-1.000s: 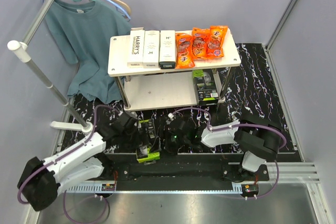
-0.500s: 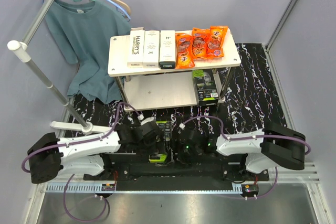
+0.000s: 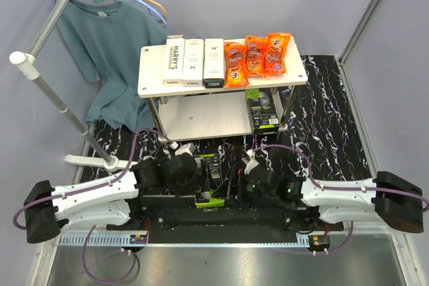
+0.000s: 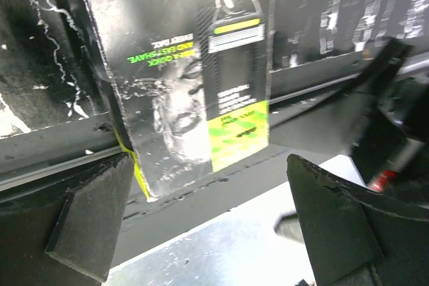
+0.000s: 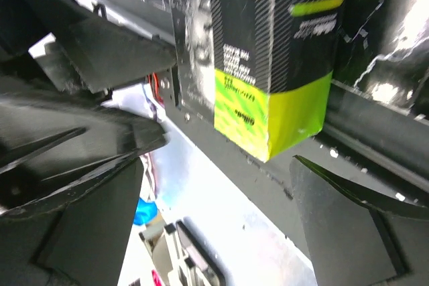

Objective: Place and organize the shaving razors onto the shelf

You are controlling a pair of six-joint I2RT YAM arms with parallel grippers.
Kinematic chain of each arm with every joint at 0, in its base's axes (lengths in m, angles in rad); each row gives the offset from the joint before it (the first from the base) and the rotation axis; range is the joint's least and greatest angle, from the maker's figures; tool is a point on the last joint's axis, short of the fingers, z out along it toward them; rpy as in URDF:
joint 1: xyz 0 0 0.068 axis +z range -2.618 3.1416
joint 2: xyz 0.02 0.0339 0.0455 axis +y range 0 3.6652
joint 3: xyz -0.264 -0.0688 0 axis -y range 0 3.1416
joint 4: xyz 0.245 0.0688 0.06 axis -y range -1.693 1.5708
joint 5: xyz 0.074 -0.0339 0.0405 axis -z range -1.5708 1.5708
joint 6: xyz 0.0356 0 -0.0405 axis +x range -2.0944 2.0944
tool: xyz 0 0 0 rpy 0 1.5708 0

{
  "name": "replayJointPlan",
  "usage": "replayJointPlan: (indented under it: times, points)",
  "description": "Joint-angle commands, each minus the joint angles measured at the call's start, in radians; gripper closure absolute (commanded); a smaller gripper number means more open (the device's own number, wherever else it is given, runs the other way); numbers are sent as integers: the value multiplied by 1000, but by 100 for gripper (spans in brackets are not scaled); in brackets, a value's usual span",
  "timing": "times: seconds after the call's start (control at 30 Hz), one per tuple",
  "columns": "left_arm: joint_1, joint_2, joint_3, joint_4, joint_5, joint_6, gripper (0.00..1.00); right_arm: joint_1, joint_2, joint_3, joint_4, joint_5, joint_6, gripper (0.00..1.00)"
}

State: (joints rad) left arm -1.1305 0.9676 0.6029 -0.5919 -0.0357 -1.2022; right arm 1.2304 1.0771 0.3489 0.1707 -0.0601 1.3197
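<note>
Face print (image 4: 177,108) on black razor box (image 4: 201,78) clear only from wrists; left pincer (image 4: 214,232), right pincer (image 5: 221,222) agape.

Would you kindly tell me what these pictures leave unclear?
Top view: near box too small to read.
Wrist views: its top cut off by the upper edge; print blurred.
Top view: lower-tier box, far end hidden under the top board of the shelf.

A lab cell: grey partition walls (image 3: 281,5) around the table (image 3: 335,112).

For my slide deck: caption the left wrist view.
Open left gripper straddles the end of a black, lime-labelled razor box.
</note>
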Motion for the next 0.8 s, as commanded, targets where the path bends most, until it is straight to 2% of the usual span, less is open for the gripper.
replayJointPlan:
  times: [0.0, 0.17, 0.53, 0.63, 0.73, 0.77]
  points:
    - [11, -61, -34, 41, 10, -25, 1, -5, 15, -25, 104, 123, 21, 0]
    - [78, -124, -87, 43, 30, -20, 1, -14, 115, -18, 139, 114, -14, 0]
    - [120, -142, -159, 99, 85, -31, 1, -68, 457, -33, 525, -24, -10, 1]
    - [120, -144, -195, 171, 103, -53, 1, -72, 526, -77, 688, -30, 24, 4]
    - [120, -153, -203, 202, 100, -63, 1, -78, 561, -132, 826, -27, 47, 15]
    - [120, -153, -201, 201, 97, -60, 1, -78, 572, -145, 858, -27, 56, 21]
